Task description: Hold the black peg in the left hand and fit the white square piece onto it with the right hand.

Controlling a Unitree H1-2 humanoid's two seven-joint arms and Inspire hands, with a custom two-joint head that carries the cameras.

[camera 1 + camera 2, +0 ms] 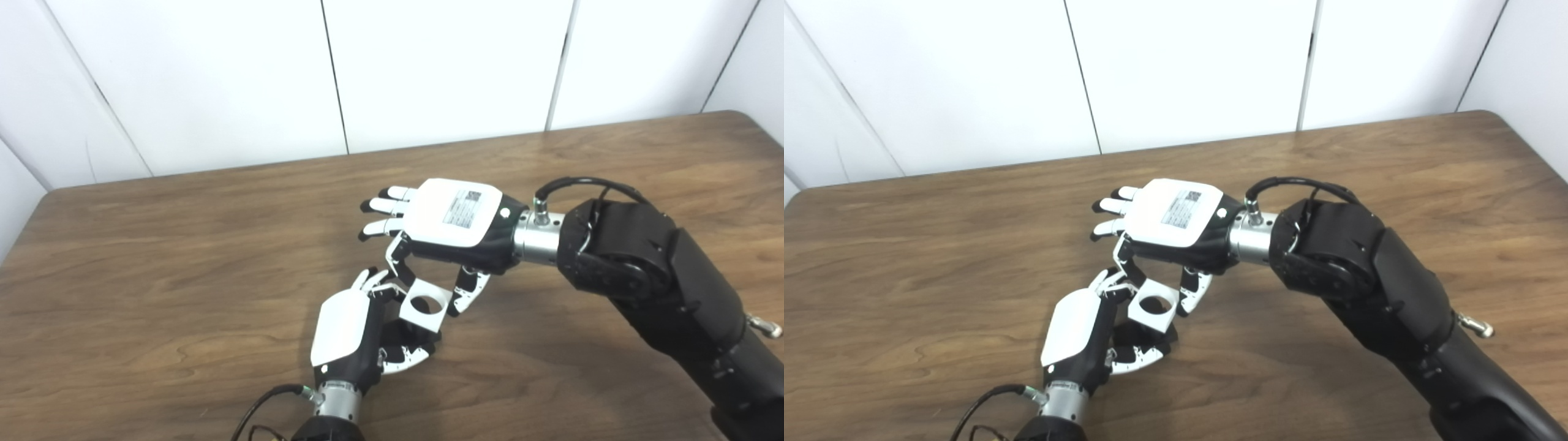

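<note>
Left robot hand: the left robot hand (pixel 346 334), white-backed with black fingers, stands near the front middle of the brown wood-grain desk (pixel 153 257), its fingers curled in toward the palm. They appear to be closed round something dark.
Black peg: not clearly visible. A dark shape sits inside the left robot hand's curl, just under the white piece, but I cannot tell peg from black fingers there.
Right robot hand: the right robot hand (pixel 450 223) reaches in from the right, its back facing up. Its thumb and one finger reach down and pinch the white piece by opposite edges; its other fingers stretch out flat, away from the piece.
White square piece: the flat white square plastic piece with a round hole (pixel 424 304) hangs in that pinch, tilted, right above and against the top of the left robot hand. Through the hole I see a dark shape, maybe the peg or black fingers.
Done, as I judge it: both parts seem picked up and brought together over the desk, each in its proper robot hand.
Left to do, as I judge it: line the hole up with the peg's end, level the piece and push it down. No peg clearly shows through the hole, so the fit seems not yet made.
Watch for: the pinch is light, and the piece could twist on contact.
</note>
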